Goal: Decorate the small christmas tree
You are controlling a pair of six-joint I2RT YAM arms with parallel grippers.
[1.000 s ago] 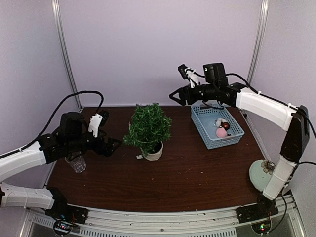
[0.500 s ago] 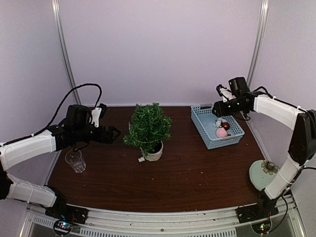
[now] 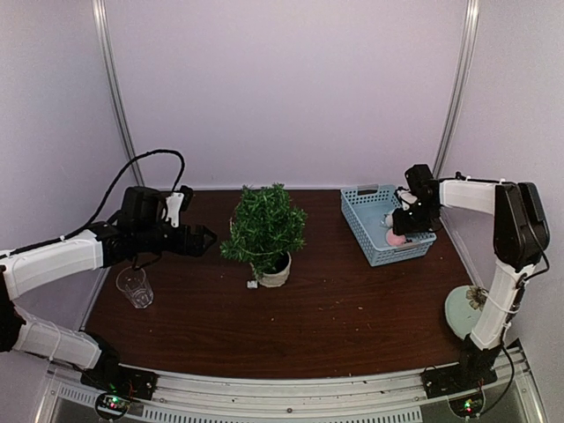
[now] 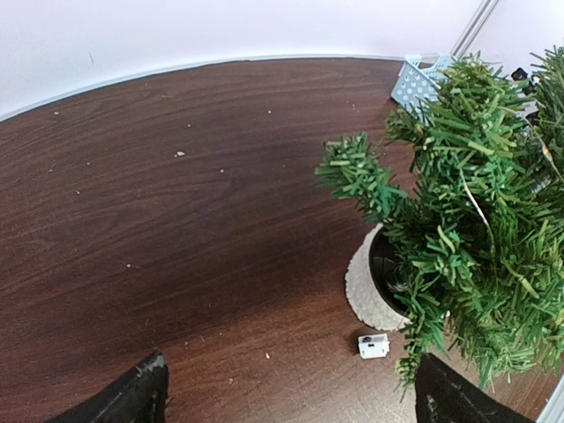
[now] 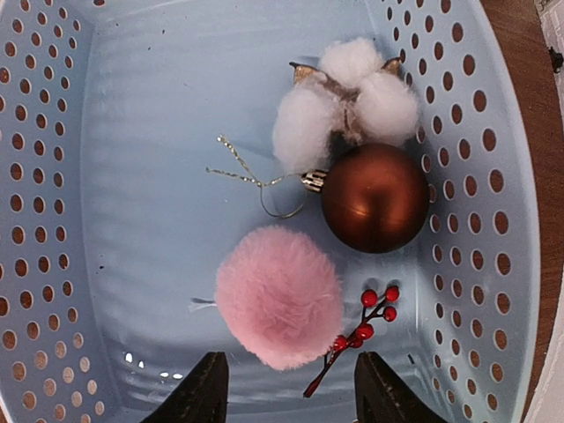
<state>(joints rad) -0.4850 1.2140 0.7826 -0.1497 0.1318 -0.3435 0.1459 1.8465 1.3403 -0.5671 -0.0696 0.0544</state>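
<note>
The small christmas tree (image 3: 264, 227) stands in its white pot (image 3: 275, 271) mid-table; it fills the right of the left wrist view (image 4: 476, 220). My left gripper (image 3: 201, 240) is open and empty, just left of the tree. My right gripper (image 3: 404, 220) is open inside the light-blue basket (image 3: 370, 242), right above a pink pompom (image 5: 278, 295). A red berry sprig (image 5: 361, 335), a brown bauble (image 5: 374, 198) and a white cotton ornament (image 5: 339, 97) also lie in the basket (image 5: 132, 176).
A clear glass (image 3: 134, 286) stands at the left, below my left arm. A small white box (image 4: 374, 345) lies by the pot. A pale round dish (image 3: 465, 310) sits at the right edge.
My right gripper has swung from above the table's middle to the right and down into the basket. My left gripper has sunk slightly and moved back, toward the tree.
</note>
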